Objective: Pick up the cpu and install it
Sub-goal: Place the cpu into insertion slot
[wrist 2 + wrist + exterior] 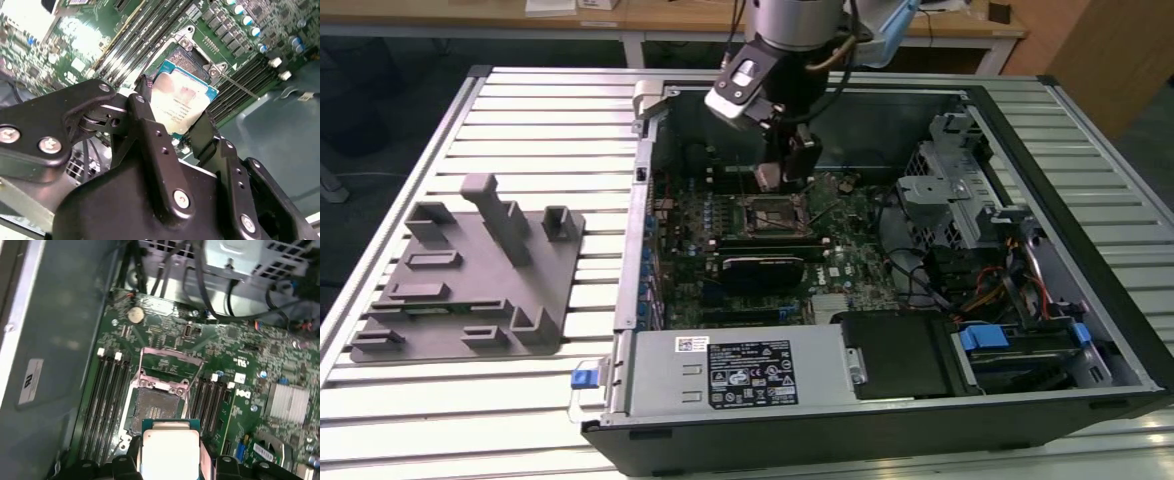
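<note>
My gripper (pixel 774 180) hangs inside the open computer case, just above the motherboard socket (pixel 770 213). It is shut on the cpu (pixel 182 101), a flat square chip with a silver top and green rim, held by its edges between the black fingers (pixel 150 130). In the first wrist view the cpu (pixel 170 450) hovers beside the open socket (pixel 157 407), whose metal load frame (pixel 170 365) is flipped up. The chip is off the socket, a little above it.
A grey plastic tray (pixel 467 275) with upright posts lies on the slatted table at the exterior view's left. Inside the case are memory slots (pixel 102 400), a heatsink (pixel 289 402), cables (pixel 987 280), a drive cage (pixel 961 170) and the power supply (pixel 734 372).
</note>
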`<state>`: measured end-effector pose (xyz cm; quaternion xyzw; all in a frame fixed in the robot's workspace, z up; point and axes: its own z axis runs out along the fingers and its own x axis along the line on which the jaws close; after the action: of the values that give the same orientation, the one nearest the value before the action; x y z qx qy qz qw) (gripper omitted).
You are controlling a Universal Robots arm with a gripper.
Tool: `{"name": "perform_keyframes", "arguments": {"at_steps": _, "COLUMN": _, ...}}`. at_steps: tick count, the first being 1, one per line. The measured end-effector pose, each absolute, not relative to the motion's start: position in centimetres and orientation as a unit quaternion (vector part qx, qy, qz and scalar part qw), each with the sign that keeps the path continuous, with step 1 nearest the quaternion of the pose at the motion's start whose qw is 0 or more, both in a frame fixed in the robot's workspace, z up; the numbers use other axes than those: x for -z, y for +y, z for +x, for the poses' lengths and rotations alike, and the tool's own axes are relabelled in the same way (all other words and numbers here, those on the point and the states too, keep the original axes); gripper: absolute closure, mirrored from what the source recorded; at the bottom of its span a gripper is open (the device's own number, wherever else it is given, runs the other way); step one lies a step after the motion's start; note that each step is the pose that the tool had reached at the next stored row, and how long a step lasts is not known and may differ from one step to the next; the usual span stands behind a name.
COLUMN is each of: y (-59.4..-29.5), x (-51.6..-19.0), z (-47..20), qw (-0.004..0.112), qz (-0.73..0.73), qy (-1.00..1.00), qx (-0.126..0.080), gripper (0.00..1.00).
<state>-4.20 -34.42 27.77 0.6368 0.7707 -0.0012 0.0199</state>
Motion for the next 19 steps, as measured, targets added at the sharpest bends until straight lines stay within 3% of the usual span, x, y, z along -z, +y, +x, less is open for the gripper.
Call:
{"name": "perform_keyframes", "arguments": {"at_steps": 13, "y": -34.42, "x": -27.37, "z": -4.19, "qw": 0.019, "qz": 0.678, "qy": 0.735, "qx": 0.002, "gripper": 0.45}}
{"name": "perform_keyframes", "arguments": {"at_steps": 19, "y": -34.47, "x": -26.95, "z": -4.19, "qw": 0.007, "qz": 0.678, "qy": 0.735, "qx": -0.012, "gripper": 0.45}}
